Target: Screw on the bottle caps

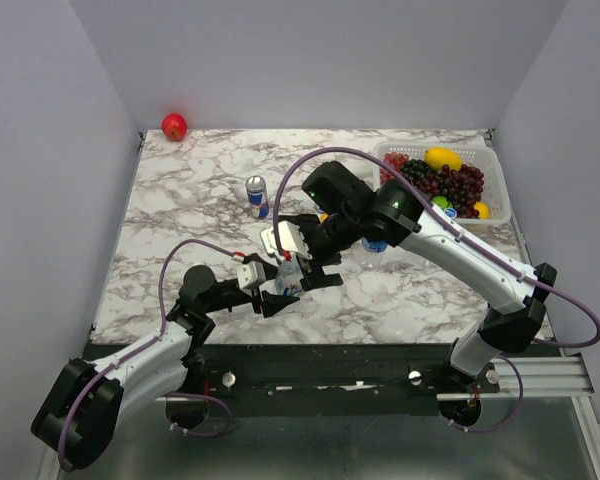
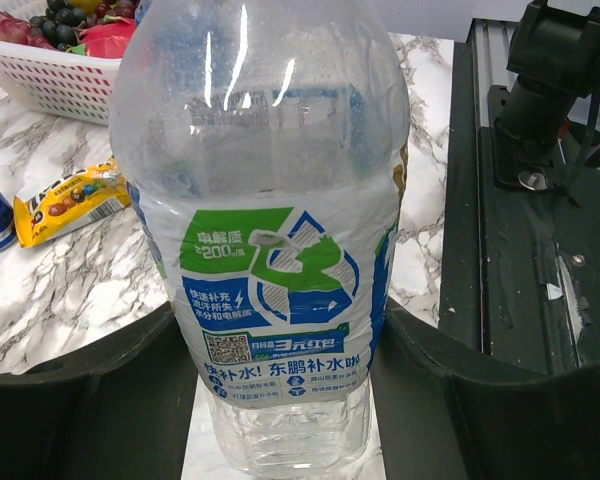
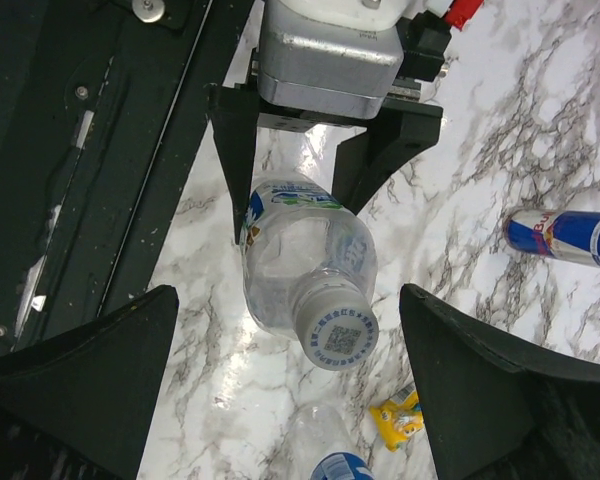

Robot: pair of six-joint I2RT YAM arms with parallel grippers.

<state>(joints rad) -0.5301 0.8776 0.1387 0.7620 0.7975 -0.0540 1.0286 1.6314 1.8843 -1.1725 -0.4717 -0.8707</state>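
A clear bottle [image 2: 270, 200] with a blue, green and white label is held upright above the marble table [image 1: 180, 200]. My left gripper [image 2: 278, 325] is shut on its lower body, one finger pressed against each side. In the right wrist view a whitish cap [image 3: 336, 336] with a printed code sits on that bottle's [image 3: 300, 250] neck. My right gripper [image 3: 288, 305] hangs over it, open, with its fingers [image 3: 90, 380] wide apart on both sides of the cap and not touching it. Seen from above, both grippers meet at the bottle [image 1: 288, 276]. A second bottle with a blue label [image 3: 338, 466] stands close by.
A blue-and-silver can [image 1: 257, 196] stands behind the bottle, and a yellow candy packet [image 3: 400, 414] lies beside it. A white basket [image 1: 488, 160] of fruit is at the back right, a red apple [image 1: 174, 126] at the back left. The black rail [image 2: 540, 250] borders the table's near edge.
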